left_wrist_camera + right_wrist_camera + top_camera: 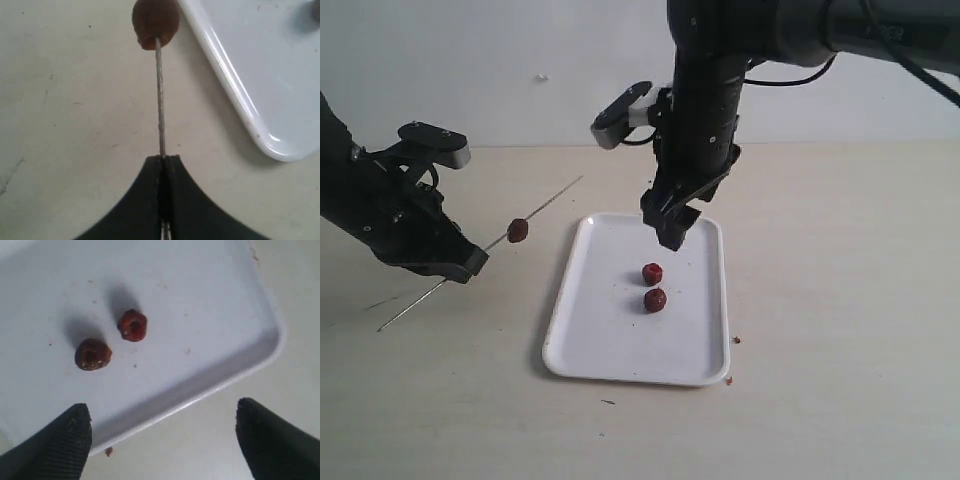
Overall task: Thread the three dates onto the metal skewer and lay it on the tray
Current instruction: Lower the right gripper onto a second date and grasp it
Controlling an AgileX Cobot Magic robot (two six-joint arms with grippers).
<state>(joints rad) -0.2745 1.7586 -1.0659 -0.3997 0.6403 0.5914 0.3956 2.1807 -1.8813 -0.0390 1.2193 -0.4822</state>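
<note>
While the left claw (162,159) pinches the metal skewer (160,100): one date (518,231) threaded, held over tabletop (840,300).
Right claw (670,228): wide, empty, above tray (610,350).
Next: straddle nearer loose date (652,273), close gently.

Item count as observed.

- Dates: three, namely first date (518,231), second date (652,272) and third date (655,300).
- Metal skewer (555,198): one.
- White tray (620,345): one.
- Tools: two, namely left tool (163,161) and right tool (162,412).
- Crumbs (737,340) on the desk (840,300): at least two discernible.
</note>
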